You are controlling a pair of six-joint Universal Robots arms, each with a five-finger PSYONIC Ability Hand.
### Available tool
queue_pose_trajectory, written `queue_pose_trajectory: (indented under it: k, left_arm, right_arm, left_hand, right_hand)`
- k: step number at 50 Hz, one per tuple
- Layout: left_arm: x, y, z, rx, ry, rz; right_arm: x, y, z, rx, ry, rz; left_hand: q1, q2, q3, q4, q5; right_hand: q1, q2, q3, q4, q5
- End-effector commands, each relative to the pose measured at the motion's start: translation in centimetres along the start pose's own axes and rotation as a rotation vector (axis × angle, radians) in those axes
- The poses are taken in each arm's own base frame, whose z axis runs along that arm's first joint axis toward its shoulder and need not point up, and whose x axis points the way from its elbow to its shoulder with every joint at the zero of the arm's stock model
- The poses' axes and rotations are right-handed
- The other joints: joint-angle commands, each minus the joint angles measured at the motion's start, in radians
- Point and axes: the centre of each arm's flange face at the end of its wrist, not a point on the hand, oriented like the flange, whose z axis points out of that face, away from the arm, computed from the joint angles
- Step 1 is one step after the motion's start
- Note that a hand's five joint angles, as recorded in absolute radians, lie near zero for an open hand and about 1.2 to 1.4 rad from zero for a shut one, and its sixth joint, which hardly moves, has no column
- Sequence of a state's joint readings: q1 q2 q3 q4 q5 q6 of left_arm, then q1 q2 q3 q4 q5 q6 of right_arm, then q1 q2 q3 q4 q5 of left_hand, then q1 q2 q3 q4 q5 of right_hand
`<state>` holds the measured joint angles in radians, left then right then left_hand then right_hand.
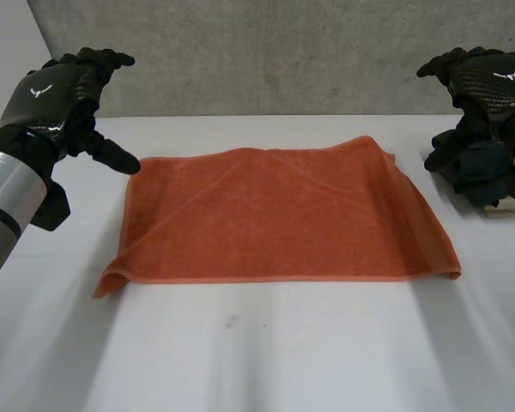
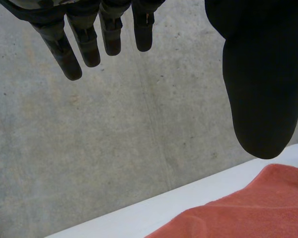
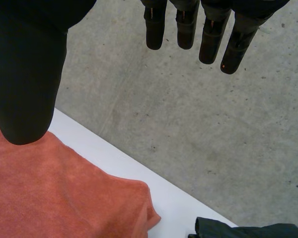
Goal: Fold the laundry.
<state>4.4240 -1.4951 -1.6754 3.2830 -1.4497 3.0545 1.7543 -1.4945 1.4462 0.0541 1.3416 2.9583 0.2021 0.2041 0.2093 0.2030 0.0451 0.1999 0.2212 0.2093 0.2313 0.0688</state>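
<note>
Left arm (image 1: 4,193), grey joint, entering at near left. It ends in the left hand (image 1: 64,94), raised above the table off the towel's far left corner. Fingers (image 2: 72,54) straight, thumb spread apart, nothing held.

Right hand (image 1: 485,81): raised at far right, off the towel's far right corner. Fingers (image 3: 208,39) straight and relaxed, empty.

Towel (image 1: 275,215): orange-red terry, lying flat mid-table between the hands, touched by neither. A second layer at its right edge suggests one fold already made. Near left corner slightly lifted.

Judged purpose: both hands are parked wide and clear, probably ready to descend on the far corners for the next fold.

Dark bundle (image 1: 468,167): seemingly cloth, on the table below the right hand, just beside the towel's right edge, likely awaiting its turn.

Table (image 1: 257,352): white, smooth, bare in front.

Wall (image 1: 240,51): grey concrete, speckled, close behind the table's far edge.
</note>
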Motion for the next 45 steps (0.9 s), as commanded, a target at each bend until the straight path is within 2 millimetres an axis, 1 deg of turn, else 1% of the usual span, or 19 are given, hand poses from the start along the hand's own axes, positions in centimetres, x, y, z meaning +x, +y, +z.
queue_pose_trajectory:
  k: [1, 3, 4, 6, 7, 9, 10, 13, 14, 16, 17, 19, 21, 24, 27, 33, 37, 41, 45]
  left_arm:
    - [-0.3, 2.1, -0.6, -0.087, -0.009, 0.054]
    - [-0.4, 3.2, -0.8, -0.124, -0.009, 0.104]
    - [-0.7, 4.5, -1.1, -0.171, -0.013, 0.18]
    - [-0.9, 5.6, -1.5, -0.209, -0.012, 0.243]
    - [-1.2, 6.7, -2.0, -0.253, -0.012, 0.306]
    - [-1.5, 8.0, -2.7, -0.302, -0.01, 0.356]
    - [-1.7, 9.0, -3.4, -0.339, -0.001, 0.393]
    - [-2.5, 10.8, -3.9, -0.4, -0.014, 0.414]
    - [-3.1, 12.1, -4.0, -0.443, -0.026, 0.405]
    - [-3.7, 13.5, -3.9, -0.478, -0.037, 0.395]
    - [-4.2, 14.5, -3.9, -0.503, -0.043, 0.389]
    - [-4.6, 15.2, -3.7, -0.516, -0.053, 0.385]
    - [-5.4, 15.7, -3.3, -0.519, -0.07, 0.379]
    - [-6.0, 16.1, -2.8, -0.517, -0.08, 0.375]
    - [-6.5, 17.0, -2.2, -0.522, -0.077, 0.365]
    - [-6.0, 17.4, -1.7, -0.512, -0.02, 0.352]
    - [-5.9, 17.4, -1.6, -0.509, -0.012, 0.352]
    - [-6.1, 17.2, -1.1, -0.496, -0.015, 0.354]
    - [-6.2, 17.3, -0.8, -0.493, -0.015, 0.355]
  right_arm:
    - [0.2, 0.9, -0.3, -0.079, -0.01, -0.142]
    - [0.3, 1.7, -0.4, -0.119, -0.018, -0.182]
    - [0.4, 2.5, -0.4, -0.154, -0.022, -0.209]
    - [0.3, 3.6, -0.5, -0.199, -0.031, -0.233]
    - [-0.1, 4.9, -0.6, -0.242, -0.053, -0.252]
    - [-0.3, 6.0, -0.8, -0.281, -0.071, -0.264]
    - [-0.5, 7.4, -0.9, -0.321, -0.094, -0.269]
    - [-0.2, 9.5, -0.9, -0.379, -0.106, -0.265]
    - [0.4, 11.1, -0.9, -0.421, -0.105, -0.259]
    - [1.0, 12.8, -0.7, -0.448, -0.116, -0.253]
    - [1.2, 14.4, -0.5, -0.466, -0.136, -0.253]
    - [1.3, 15.8, -0.3, -0.475, -0.157, -0.255]
    - [1.4, 17.3, 0.0, -0.48, -0.178, -0.264]
    - [1.7, 18.6, 0.4, -0.483, -0.183, -0.273]
    - [1.9, 19.4, 0.8, -0.483, -0.18, -0.27]
    - [2.4, 20.6, 1.6, -0.477, -0.167, -0.274]
    - [2.6, 20.8, 2.2, -0.453, -0.153, -0.288]
    - [2.8, 20.6, 2.5, -0.436, -0.148, -0.295]
    - [3.0, 20.5, 2.8, -0.429, -0.144, -0.298]
  left_hand:
    - [-0.027, -0.029, -0.034, -0.028, -0.044]
    - [-0.028, -0.03, -0.035, -0.028, -0.045]
    - [-0.028, -0.03, -0.035, -0.028, -0.045]
    - [-0.027, -0.029, -0.034, -0.028, -0.044]
    - [-0.024, -0.026, -0.031, -0.025, -0.041]
    - [-0.021, -0.023, -0.028, -0.022, -0.038]
    - [-0.018, -0.02, -0.025, -0.019, -0.036]
    - [-0.006, -0.008, -0.013, -0.007, -0.024]
    - [-0.003, -0.005, -0.01, -0.004, -0.021]
    - [0.0, -0.002, -0.007, -0.001, -0.018]
    - [0.011, 0.009, 0.004, 0.01, -0.006]
    - [0.029, 0.027, 0.022, 0.028, 0.011]
    - [0.038, 0.036, 0.031, 0.037, 0.02]
    - [0.096, 0.094, 0.089, 0.095, 0.079]
    - [0.17, 0.168, 0.163, 0.169, 0.152]
    - [0.267, 0.265, 0.26, 0.266, 0.249]
    - [0.358, 0.356, 0.35, 0.357, 0.34]
    - [0.534, 0.532, 0.526, 0.533, 0.516]
    - [0.698, 0.696, 0.691, 0.697, 0.681]
  right_hand:
    - [-0.025, -0.047, -0.035, -0.057, -0.069]
    - [-0.025, -0.047, -0.035, -0.057, -0.069]
    - [-0.025, -0.047, -0.035, -0.057, -0.069]
    - [-0.025, -0.047, -0.035, -0.057, -0.069]
    - [-0.025, -0.047, -0.035, -0.057, -0.069]
    - [-0.025, -0.047, -0.035, -0.057, -0.069]
    - [-0.025, -0.047, -0.035, -0.057, -0.069]
    - [-0.025, -0.047, -0.035, -0.057, -0.069]
    - [-0.025, -0.047, -0.035, -0.057, -0.069]
    - [-0.025, -0.047, -0.035, -0.057, -0.069]
    - [-0.025, -0.047, -0.035, -0.057, -0.069]
    - [-0.013, -0.034, -0.022, -0.044, -0.056]
    - [0.075, 0.054, 0.066, 0.044, 0.032]
    - [0.105, 0.084, 0.096, 0.074, 0.062]
    - [0.196, 0.175, 0.186, 0.165, 0.153]
    - [0.346, 0.324, 0.336, 0.314, 0.302]
    - [0.416, 0.395, 0.407, 0.385, 0.373]
    - [0.507, 0.486, 0.498, 0.476, 0.464]
    - [0.513, 0.492, 0.504, 0.482, 0.47]
